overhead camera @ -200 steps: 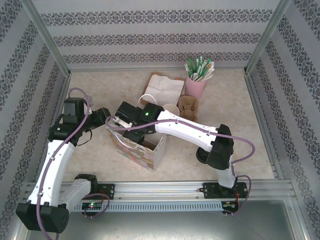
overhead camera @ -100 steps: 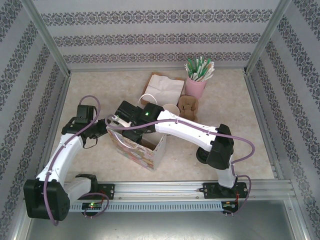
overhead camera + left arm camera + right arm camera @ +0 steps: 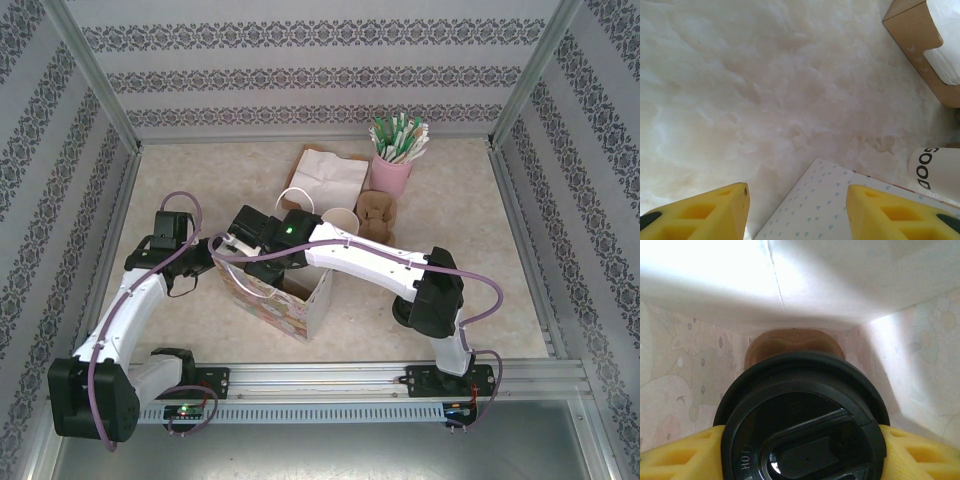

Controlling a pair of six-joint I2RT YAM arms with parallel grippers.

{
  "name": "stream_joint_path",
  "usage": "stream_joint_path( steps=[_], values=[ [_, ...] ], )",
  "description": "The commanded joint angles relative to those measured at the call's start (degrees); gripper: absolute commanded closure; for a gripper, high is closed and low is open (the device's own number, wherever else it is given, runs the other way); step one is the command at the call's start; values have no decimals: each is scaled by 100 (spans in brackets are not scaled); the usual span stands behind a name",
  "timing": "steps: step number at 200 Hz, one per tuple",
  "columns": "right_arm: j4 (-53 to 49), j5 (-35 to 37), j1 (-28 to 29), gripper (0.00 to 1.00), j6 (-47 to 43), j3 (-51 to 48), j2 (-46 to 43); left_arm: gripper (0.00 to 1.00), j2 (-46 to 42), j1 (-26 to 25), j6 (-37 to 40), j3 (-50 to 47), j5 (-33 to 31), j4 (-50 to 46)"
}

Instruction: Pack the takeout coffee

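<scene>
Inside the paper gift bag point(image 3: 285, 298) is the takeout coffee point(image 3: 802, 412), a cup with a black sip lid and a brown sleeve. My right gripper point(image 3: 802, 452) is shut on the cup just under the lid, one yellow finger on each side. From above, the right gripper point(image 3: 260, 262) reaches down into the bag's open mouth and hides the cup. My left gripper point(image 3: 797, 212) is open at the bag's left side point(image 3: 200, 262). The bag's heart-printed panel point(image 3: 830, 210) lies between its fingers.
Behind the bag stand a stack of cream cups point(image 3: 342, 218), a brown napkin box point(image 3: 330, 175), a pink cup of green sticks point(image 3: 392, 168) and a small brown object point(image 3: 377, 210). In the left wrist view the "GOOD" cup point(image 3: 937, 172) and the box point(image 3: 917, 45) are at the right.
The left arm has come down, its gripper staying at the bag's left side. The right arm has barely shifted, still holding the cup in the bag.
</scene>
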Motion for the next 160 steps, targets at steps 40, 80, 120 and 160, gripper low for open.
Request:
stream_joint_path(
  steps=[40, 80, 120, 160],
  values=[
    [-254, 52, 120, 54, 119, -346, 287, 45, -170, 56, -80, 172, 100, 98],
    [-117, 51, 118, 54, 232, -293, -7, 45, -169, 60, -86, 192, 105, 77],
    [-320, 209, 140, 53, 222, -44, -192, 45, -210, 60, -28, 280, 66, -22],
    [-757, 594, 196, 53, 120, 51, -191, 45, -283, 64, 29, 355, -32, -149]
  ],
)
